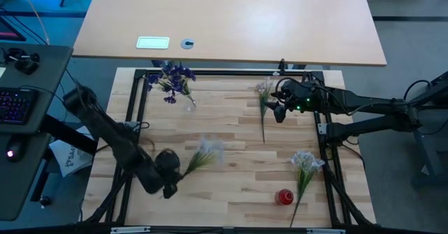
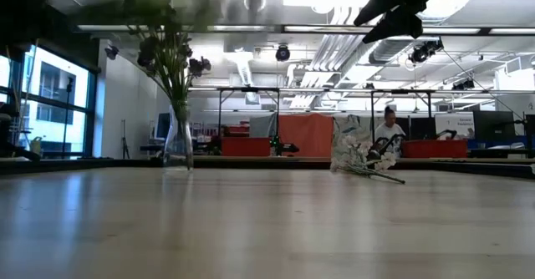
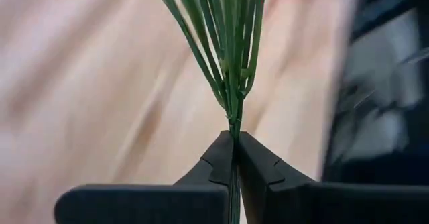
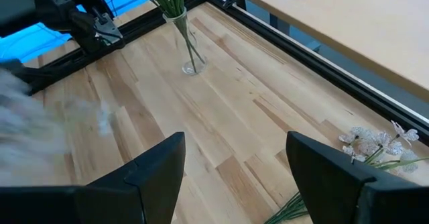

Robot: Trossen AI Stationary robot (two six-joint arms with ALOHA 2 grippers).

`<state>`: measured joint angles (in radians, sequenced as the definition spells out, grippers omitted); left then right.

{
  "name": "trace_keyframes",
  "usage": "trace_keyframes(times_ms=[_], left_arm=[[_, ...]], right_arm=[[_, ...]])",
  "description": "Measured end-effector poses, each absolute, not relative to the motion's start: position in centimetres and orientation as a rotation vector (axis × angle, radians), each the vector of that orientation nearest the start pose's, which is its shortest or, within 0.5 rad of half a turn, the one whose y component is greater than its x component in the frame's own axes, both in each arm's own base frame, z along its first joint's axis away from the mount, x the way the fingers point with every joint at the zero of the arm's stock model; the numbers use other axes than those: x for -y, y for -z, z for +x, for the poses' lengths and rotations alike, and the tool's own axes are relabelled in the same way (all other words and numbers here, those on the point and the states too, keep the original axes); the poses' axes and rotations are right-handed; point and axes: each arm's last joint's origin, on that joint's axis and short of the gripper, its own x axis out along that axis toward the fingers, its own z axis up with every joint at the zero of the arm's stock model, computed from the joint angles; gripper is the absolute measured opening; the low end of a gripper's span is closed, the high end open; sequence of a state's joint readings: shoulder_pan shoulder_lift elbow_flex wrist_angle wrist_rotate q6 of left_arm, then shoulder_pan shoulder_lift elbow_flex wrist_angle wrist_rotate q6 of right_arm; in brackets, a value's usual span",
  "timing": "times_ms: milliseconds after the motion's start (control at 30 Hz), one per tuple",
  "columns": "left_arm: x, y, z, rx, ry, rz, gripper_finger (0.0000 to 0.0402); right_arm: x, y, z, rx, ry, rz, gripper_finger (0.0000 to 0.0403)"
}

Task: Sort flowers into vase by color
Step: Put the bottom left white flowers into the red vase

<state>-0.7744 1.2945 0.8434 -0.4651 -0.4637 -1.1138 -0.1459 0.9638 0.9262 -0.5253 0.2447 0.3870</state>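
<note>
Now the left gripper (image 3: 234, 158), at seven o'clock on the table (image 1: 231, 129), is clamped on a white spray's stem (image 3: 232, 83). The thin stem could slip or swing. The right gripper (image 1: 278, 108) waits partly open and empty at one o'clock; the vase (image 1: 189, 102) of purple flowers (image 1: 173, 76) stands at eleven.

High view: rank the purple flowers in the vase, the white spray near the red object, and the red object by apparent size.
1. White spray, longest with its stem.
2. Purple flowers in the vase.
3. Red object, clearly smallest.
</note>
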Motion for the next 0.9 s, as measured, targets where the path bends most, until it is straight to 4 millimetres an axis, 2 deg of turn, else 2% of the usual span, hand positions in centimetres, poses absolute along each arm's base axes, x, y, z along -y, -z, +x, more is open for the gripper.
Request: trace_keyframes(times_ms=[133, 333, 467, 533, 600, 733, 800, 900], left_arm=[[14.7, -26.5, 19.5, -0.506, -0.142, -0.353, 0.0001], [11.2, -28.7, 20.8, -0.252, -0.468, -0.139, 0.0000], [9.9, -29.7, 21.0, -0.155, -0.610, -0.067, 0.0000], [9.5, -29.2, 21.0, -0.109, -0.621, -0.087, 0.0000], [9.5, -27.8, 20.8, -0.055, -0.595, -0.134, 0.0000], [9.0, -24.8, 19.7, 0.131, -0.429, -0.275, 0.0000], [8.2, -24.3, 19.0, 0.255, -0.341, -0.315, 0.0000], [6.7, -24.1, 18.5, 0.381, -0.295, -0.261, 0.0000]], right_arm=[[3.6, -32.1, 19.5, -0.468, 0.509, 0.342, 0.0254], [3.7, -32.4, 19.6, -0.424, 0.518, 0.361, 0.0254], [3.7, -32.6, 19.7, -0.399, 0.516, 0.373, 0.0254], [3.7, -32.7, 19.9, -0.385, 0.514, 0.375, 0.0254], [3.8, -32.7, 20.0, -0.377, 0.512, 0.375, 0.0254], [3.8, -32.5, 20.5, -0.385, 0.513, 0.371, 0.0254], [3.9, -32.2, 20.8, -0.399, 0.516, 0.370, 0.0254], [4.0, -31.6, 21.4, -0.428, 0.519, 0.367, 0.0254]])
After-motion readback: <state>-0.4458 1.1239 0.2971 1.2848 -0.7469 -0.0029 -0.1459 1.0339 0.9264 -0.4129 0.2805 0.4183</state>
